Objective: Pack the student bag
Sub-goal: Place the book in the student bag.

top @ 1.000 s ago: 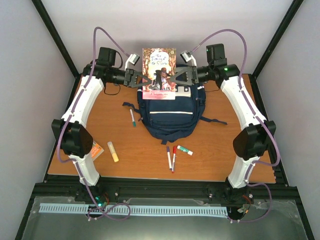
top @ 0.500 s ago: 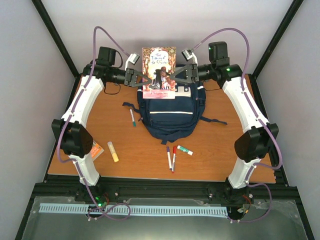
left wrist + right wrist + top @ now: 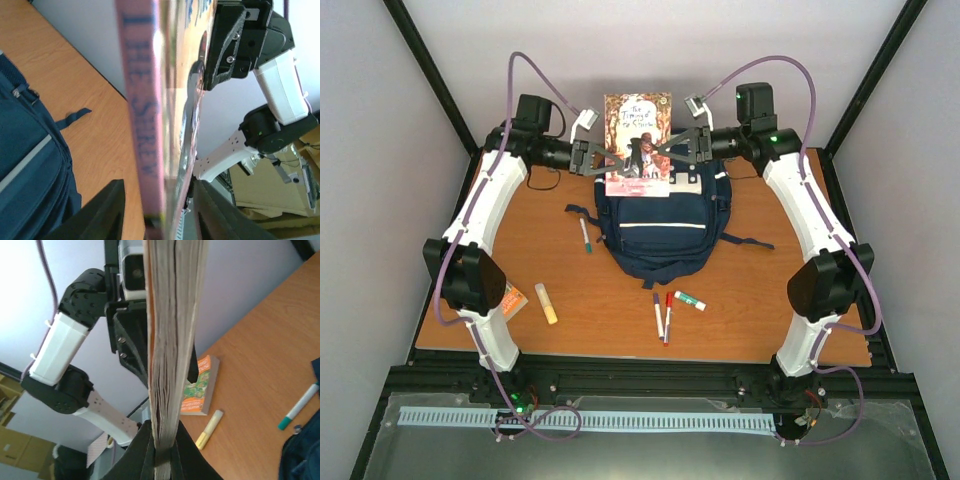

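While poised upright above the far rim of the backpack (image 3: 663, 230), cover turned to the overhead camera, reads as a moving step for the book (image 3: 638, 145), caught in a mid-air handover. Pinched at the page edge by the right hand (image 3: 162, 432), fingers pressed tight on the paper. Flanked by the left hand (image 3: 157, 197), spread a little wider than the spine, with a sliver of worktop (image 3: 760, 300) showing beside one finger, so apparently no real grip on that side. Next, by judgement: calls for drawing the left hand clear sideways without nudging the cover, then tipping and lowering with the right hand alone onto the table to the right of the backpack. Lies in the middle of the overhead frame, that backpack, directly below the book and partly overlapped by its lower edge; cannot tell from here whether the opening gapes wide. On the spine, in blue capitals on pink: "THE SHREW", upper part blurred. On the cover, small but legible enough: "The Taming of the Shrew". No readable brand on the backpack, nor on the pens (image 3: 662, 315) lower in the frame.
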Available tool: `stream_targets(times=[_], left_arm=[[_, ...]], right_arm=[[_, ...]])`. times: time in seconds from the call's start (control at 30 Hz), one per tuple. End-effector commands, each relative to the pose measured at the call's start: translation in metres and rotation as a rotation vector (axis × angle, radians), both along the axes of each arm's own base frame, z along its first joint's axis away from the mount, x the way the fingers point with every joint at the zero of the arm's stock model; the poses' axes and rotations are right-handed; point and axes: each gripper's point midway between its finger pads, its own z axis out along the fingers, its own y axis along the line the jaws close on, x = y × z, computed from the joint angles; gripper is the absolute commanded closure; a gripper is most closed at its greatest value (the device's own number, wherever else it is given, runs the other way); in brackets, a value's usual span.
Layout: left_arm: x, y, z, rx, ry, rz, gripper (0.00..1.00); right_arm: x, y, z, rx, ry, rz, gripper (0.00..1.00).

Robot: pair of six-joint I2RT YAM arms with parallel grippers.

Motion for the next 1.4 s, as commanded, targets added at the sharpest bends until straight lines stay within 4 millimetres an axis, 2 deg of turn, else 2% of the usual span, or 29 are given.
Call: stream_targets(times=[0.0, 0.07, 0.2, 0.33, 0.43, 0.53, 0.63, 0.83, 0.97, 1.1, 1.3, 1.37], left_arm=[[0.003, 0.004, 0.000, 0.092, -0.100, 0.047, 0.54], [0.006, 0.007, -0.009, 0.146, -0.138, 0.067, 0.50], [0.013, 0.012, -0.030, 0.262, -0.230, 0.080, 0.51], [0.004, 0.002, -0.052, 0.409, -0.402, 0.005, 0.51], [-0.009, -0.014, -0.071, 0.491, -0.514, -0.082, 0.48], [-0.026, -0.034, -0.089, 0.536, -0.584, -0.176, 0.47], [-0.038, -0.055, -0.115, 0.597, -0.627, -0.253, 0.47], [-0.042, -0.092, -0.169, 0.750, -0.627, -0.274, 0.50], [-0.044, -0.113, -0.203, 0.846, -0.601, -0.280, 0.51], [-0.041, -0.130, -0.235, 0.937, -0.591, -0.279, 0.52], [-0.028, -0.157, -0.272, 1.039, -0.684, -0.271, 0.54], [-0.022, -0.168, -0.276, 1.034, -0.696, -0.247, 0.54]], right_arm=[[0.019, -0.026, 0.009, -0.022, -0.100, -0.095, 0.97], [0.031, -0.054, 0.007, -0.072, -0.147, -0.181, 0.97], [0.041, -0.116, -0.012, -0.190, -0.179, -0.331, 0.97], [0.026, -0.174, -0.026, -0.298, -0.236, -0.442, 0.97], [0.006, -0.201, -0.047, -0.413, -0.252, -0.467, 0.97], [-0.013, -0.216, -0.078, -0.506, -0.184, -0.489, 0.97], [-0.034, -0.231, -0.105, -0.559, -0.136, -0.560, 0.97], [-0.056, -0.261, -0.156, -0.651, 0.011, -0.700, 0.97], [-0.063, -0.274, -0.174, -0.686, 0.058, -0.746, 0.97], [-0.064, -0.274, -0.181, -0.670, 0.088, -0.744, 0.97], [-0.060, -0.271, -0.188, -0.635, 0.111, -0.737, 0.97], [-0.059, -0.271, -0.190, -0.626, 0.116, -0.736, 0.97]])
